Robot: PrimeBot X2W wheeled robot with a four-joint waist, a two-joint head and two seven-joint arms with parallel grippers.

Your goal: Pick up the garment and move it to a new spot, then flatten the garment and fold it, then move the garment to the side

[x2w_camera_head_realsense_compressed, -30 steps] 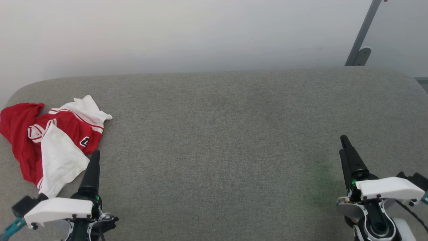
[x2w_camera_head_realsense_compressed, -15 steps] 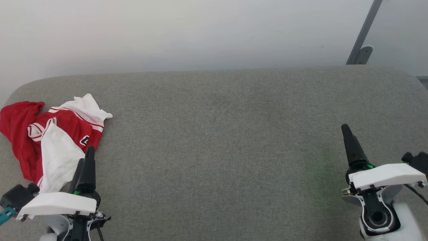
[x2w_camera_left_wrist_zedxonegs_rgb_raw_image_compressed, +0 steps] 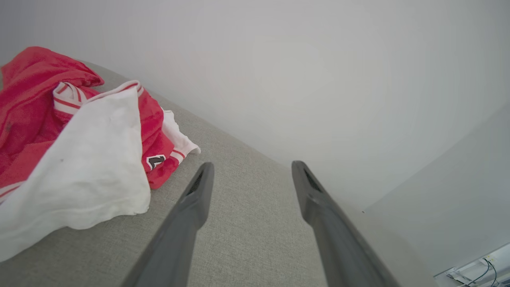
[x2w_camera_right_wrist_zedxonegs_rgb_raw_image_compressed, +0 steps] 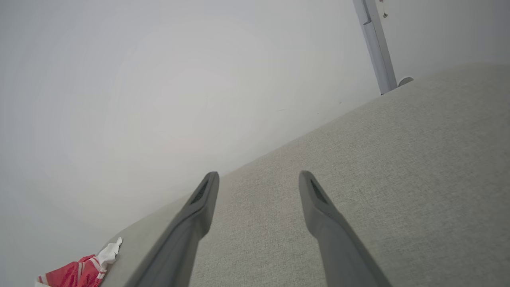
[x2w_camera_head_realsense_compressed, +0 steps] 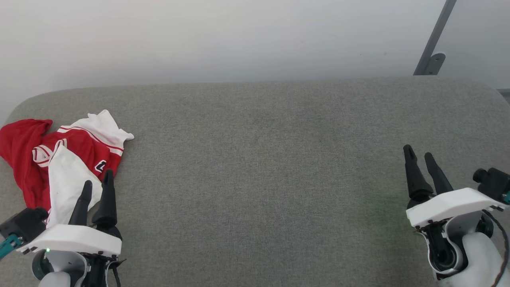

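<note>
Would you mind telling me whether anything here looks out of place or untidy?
Only the shirt: it lies crumpled at the left end of the cushion, a white sleeve flopped over the red body.

The premises presented as a bare test room or lab. A desk (x2w_camera_head_realsense_compressed: 255,159) covered in grey woven fabric, with rounded corners, stood against a plain white wall (x2w_camera_head_realsense_compressed: 199,40). Beyond the desk's far right corner rose a grey metal post (x2w_camera_head_realsense_compressed: 434,40) with a bracket (x2w_camera_head_realsense_compressed: 433,63). Loose cables (x2w_camera_left_wrist_zedxonegs_rgb_raw_image_compressed: 480,270) lay beyond the desk.
</note>
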